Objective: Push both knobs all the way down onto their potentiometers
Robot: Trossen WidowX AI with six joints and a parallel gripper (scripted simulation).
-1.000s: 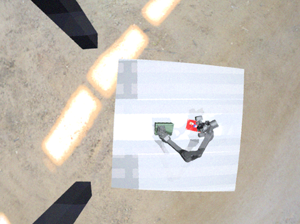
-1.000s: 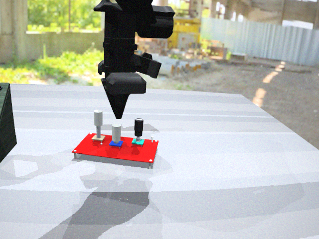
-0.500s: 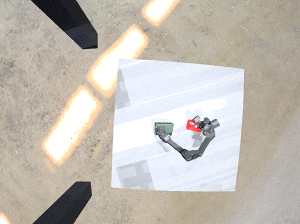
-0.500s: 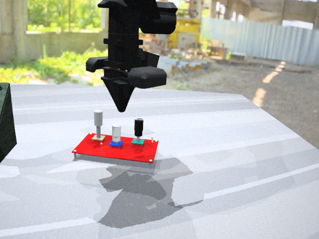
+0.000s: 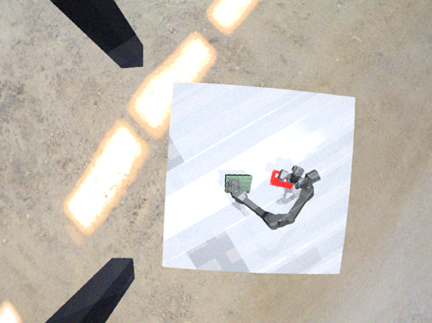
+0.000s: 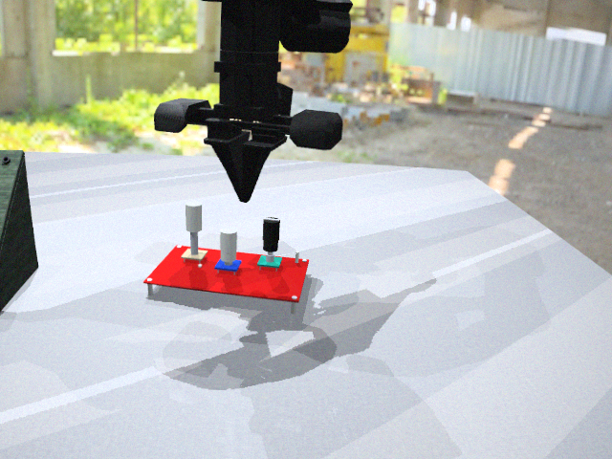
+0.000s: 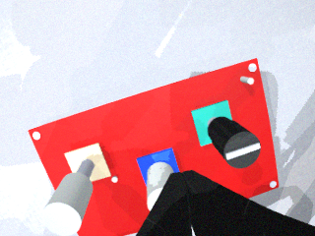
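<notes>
The gripper point(image 6: 244, 200) point(image 7: 181, 183), fingertips together on nothing, hovers above the red board point(image 6: 167, 276) point(image 7: 133, 113); the upright black knob point(image 6: 271, 234) point(image 7: 242, 147), probably next, lies below and to one side of the tips.

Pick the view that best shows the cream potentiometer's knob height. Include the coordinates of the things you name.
Exterior: the light gray knob point(image 6: 193, 217) point(image 7: 69, 204) stands high, bare shaft visible below. Wrist shows knob and shaft, foreshortened from above. Top: too small to judge.

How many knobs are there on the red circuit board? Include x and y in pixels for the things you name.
3. The light grey cylindrical knob point(image 6: 193, 217) point(image 7: 70, 208) stands above the beige square base, the pale cylindrical knob point(image 6: 228, 247) point(image 7: 159, 178) above the blue one, the black cylindrical knob point(image 6: 271, 234) point(image 7: 236, 143) above the teal one.
</notes>
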